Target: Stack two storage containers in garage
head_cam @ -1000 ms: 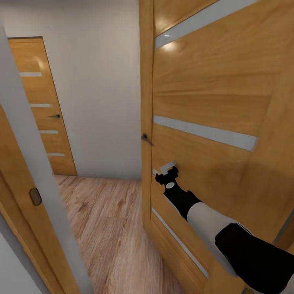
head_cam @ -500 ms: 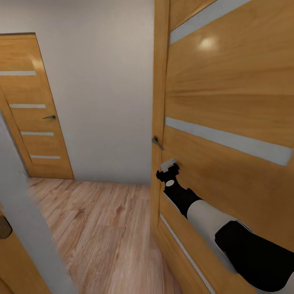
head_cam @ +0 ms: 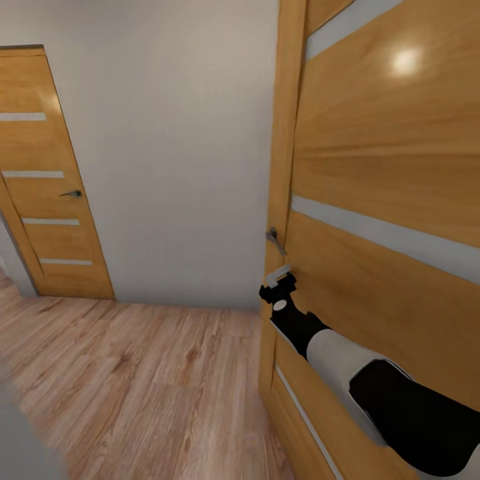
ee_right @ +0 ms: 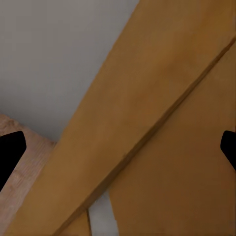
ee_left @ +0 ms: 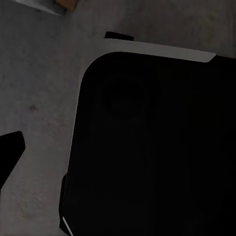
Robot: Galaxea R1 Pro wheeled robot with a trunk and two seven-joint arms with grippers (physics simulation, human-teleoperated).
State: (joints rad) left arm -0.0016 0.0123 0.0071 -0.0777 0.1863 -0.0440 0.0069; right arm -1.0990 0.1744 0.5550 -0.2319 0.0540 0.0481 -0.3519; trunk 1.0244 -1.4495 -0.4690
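Observation:
The two storage containers are out of view. My right gripper (head_cam: 280,277) is stretched forward, close against an open wooden door (head_cam: 387,167) just below its metal handle (head_cam: 273,240). In the right wrist view its dark fingertips (ee_right: 11,150) sit far apart at the picture's edges, open and holding nothing, with the door's edge (ee_right: 147,118) between them. In the left wrist view one dark fingertip (ee_left: 10,147) of my left gripper shows at the edge, empty, beside my own black body (ee_left: 147,137).
I am in a hallway with light wood planks (head_cam: 133,387) and a pale wall (head_cam: 173,147) ahead. A second, closed wooden door (head_cam: 47,193) stands at the left. The open door crowds my right side; free room lies ahead and to the left.
The whole view has shifted: the near door frame at the left has slid out of the picture and the open door sits farther right. My right arm holds the same pose.

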